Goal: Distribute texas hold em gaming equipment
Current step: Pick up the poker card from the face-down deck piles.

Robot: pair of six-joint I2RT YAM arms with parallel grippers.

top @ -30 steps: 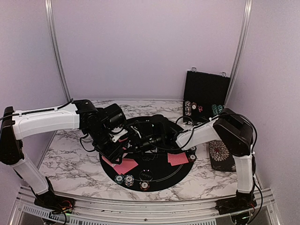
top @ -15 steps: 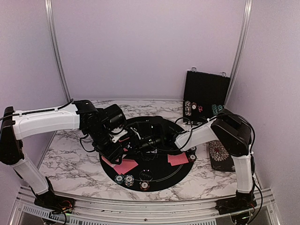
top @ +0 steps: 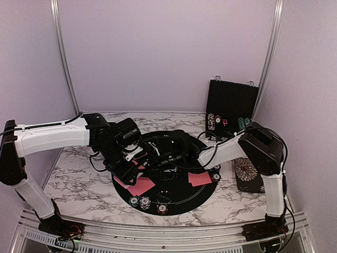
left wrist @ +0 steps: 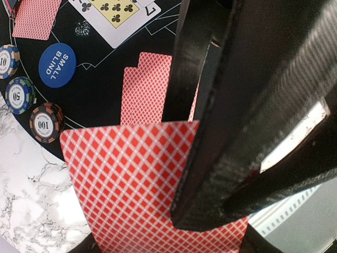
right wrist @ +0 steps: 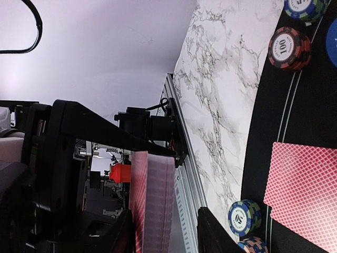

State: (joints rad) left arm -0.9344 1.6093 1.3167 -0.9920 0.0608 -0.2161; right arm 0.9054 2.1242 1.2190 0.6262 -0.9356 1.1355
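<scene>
My left gripper and right gripper meet above the black round mat. In the left wrist view the left gripper is shut on a deck of red-backed cards, which is pinched by its sides between its black fingers. In the right wrist view the right gripper's open fingers are around the same upright deck of red-backed cards, whose top card is offset towards the left gripper. Red cards lie face down on the mat. Striped chips and a blue small-blind button sit at its front.
The open black chip case, with chips in it, stands at the back right. The floral black pad lies right of the mat. Face-up cards lie on the mat. The marble table extends left. A metal rail runs along the near edge.
Both grippers stay together over the mat. The left gripper has shifted slightly down and left, and the right gripper has shifted slightly right.
</scene>
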